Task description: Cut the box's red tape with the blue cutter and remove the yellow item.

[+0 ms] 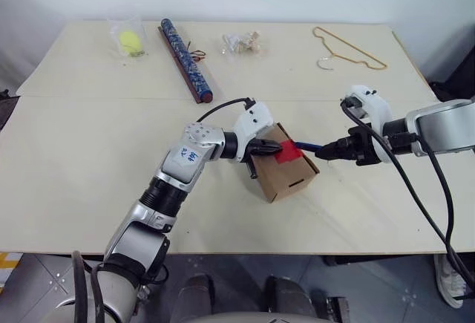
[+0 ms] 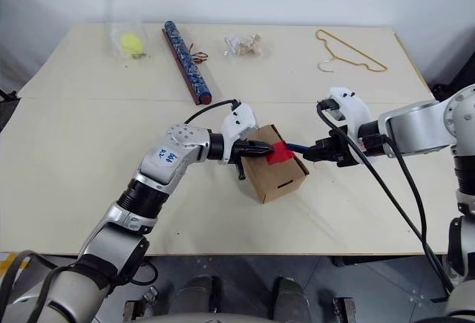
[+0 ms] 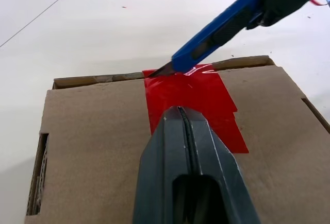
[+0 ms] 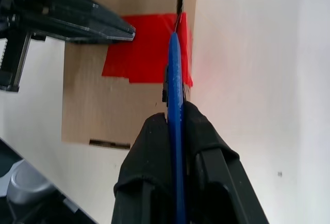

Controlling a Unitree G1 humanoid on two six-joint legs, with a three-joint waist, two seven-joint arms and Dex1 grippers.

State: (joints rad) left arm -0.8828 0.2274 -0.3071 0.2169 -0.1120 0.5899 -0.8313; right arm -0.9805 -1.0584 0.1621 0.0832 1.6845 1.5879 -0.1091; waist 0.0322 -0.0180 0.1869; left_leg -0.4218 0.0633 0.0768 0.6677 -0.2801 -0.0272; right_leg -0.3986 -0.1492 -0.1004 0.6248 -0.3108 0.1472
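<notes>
right gripper (image 4: 175, 123) gripping blue cutter (image 4: 174, 74)

plain brown cardboard box (image 1: 286, 175), bright red tape (image 3: 196, 100), blue cutter (image 3: 221, 28) with dark tip, black gripper fingers (image 3: 191, 167), cream table (image 1: 89, 160), far dark blue patterned tube (image 1: 185, 50), yellow wire hanger (image 1: 349, 50), yellow-green ball (image 1: 130, 40) in clear bag

bench (image 1: 89, 189): pale cream top, seam line running across
clear bag (image 1: 128, 39): far left of bench, yellow-green ball inside
dark patterned tube (image 1: 185, 59): long, lying diagonally just right of the bag
small clear packet (image 1: 241, 43): far middle, pale bits inside
yellow wire hanger (image 1: 349, 50): far right, lying flat
</notes>
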